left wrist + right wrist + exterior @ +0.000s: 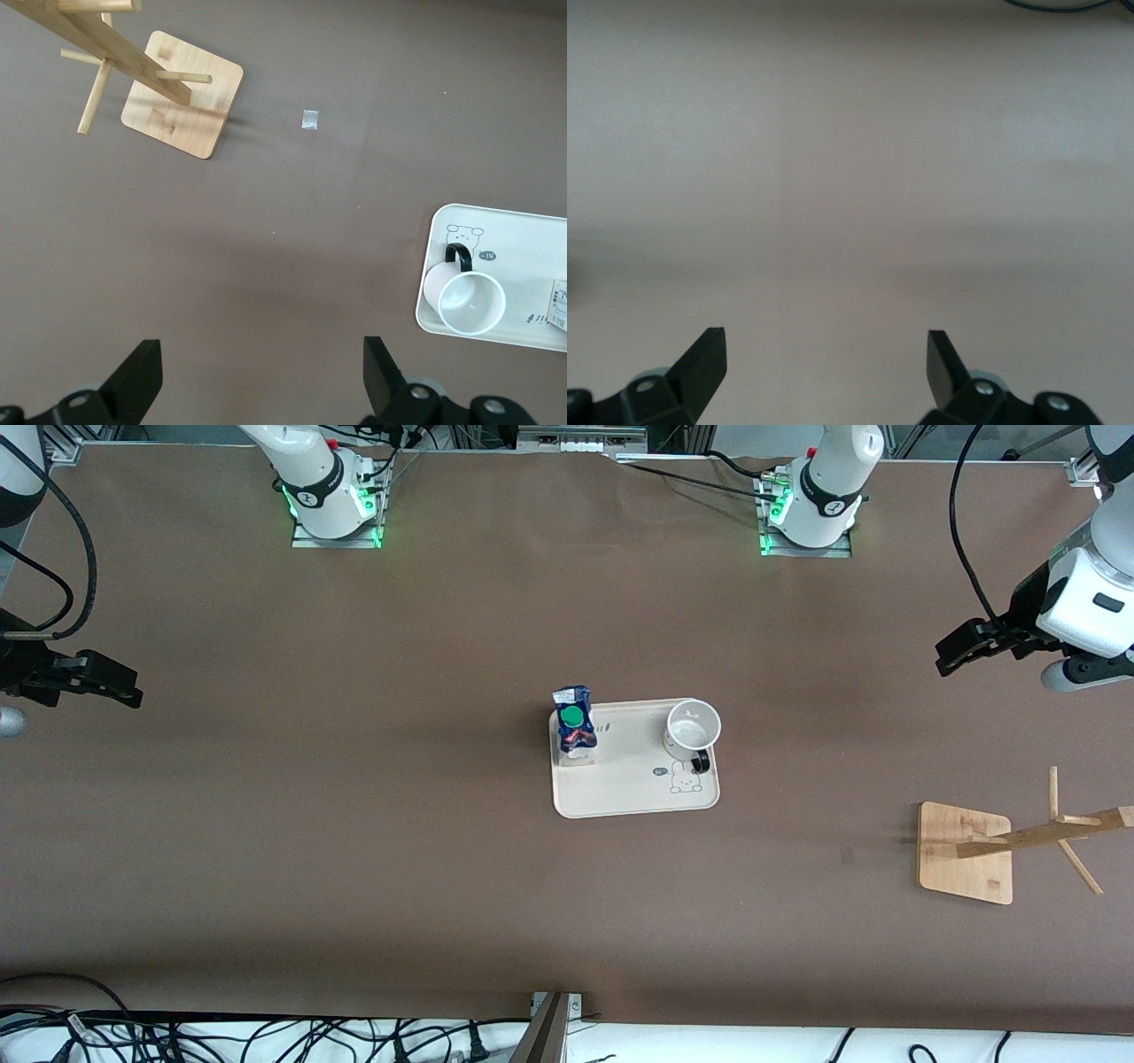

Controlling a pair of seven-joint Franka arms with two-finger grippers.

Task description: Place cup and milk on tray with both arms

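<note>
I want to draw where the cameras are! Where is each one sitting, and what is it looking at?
Front view: high up across the table, facing both arms; it shows the tray, milk, cup, wooden stand, left gripper and right gripper.
Left wrist view: on the left arm's wrist, looking down at the table past its own open fingers.
Right wrist view: on the right arm's wrist, bare table and its own open fingers.
Shared: front and left wrist views both show tray, cup and stand.
</note>
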